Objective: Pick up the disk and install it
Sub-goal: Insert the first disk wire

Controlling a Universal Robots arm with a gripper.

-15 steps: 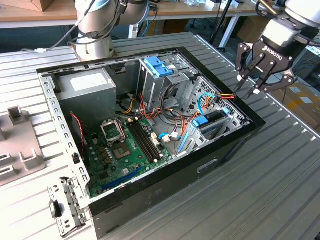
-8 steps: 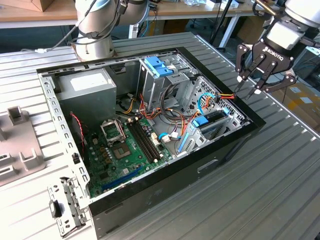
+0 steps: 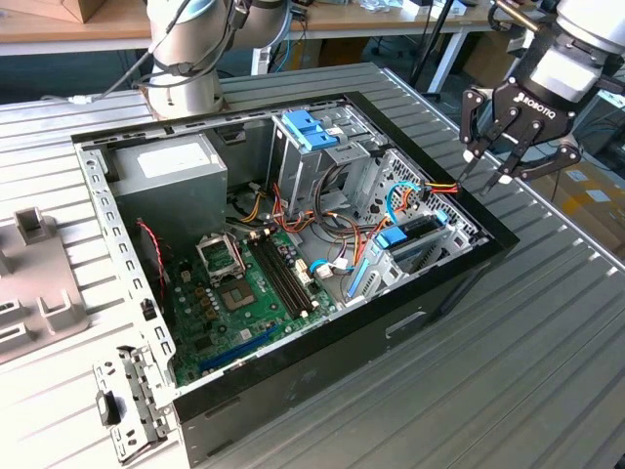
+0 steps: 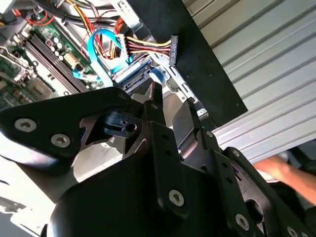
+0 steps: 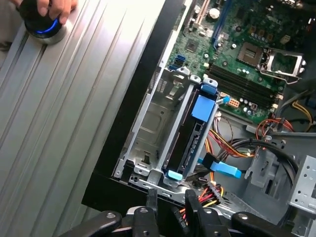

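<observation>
Claw (image 3: 508, 156) hovers near upright, edge-on disk (image 5: 190, 138).

Ribbed grey metal table (image 3: 547, 332), matt. Glossy black computer case (image 3: 430, 293) rim around bare silvery sheet-metal drive cage (image 5: 158, 123). Bright blue smooth plastic on the disk (image 5: 203, 106). Matt black metal gripper (image 3: 508, 161).

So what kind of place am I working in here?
Most likely a robotics lab or workshop. An open desktop computer case lies on a ribbed metal table, the gripper hangs above its drive cage, and workbenches with trailing cables stand behind.
</observation>
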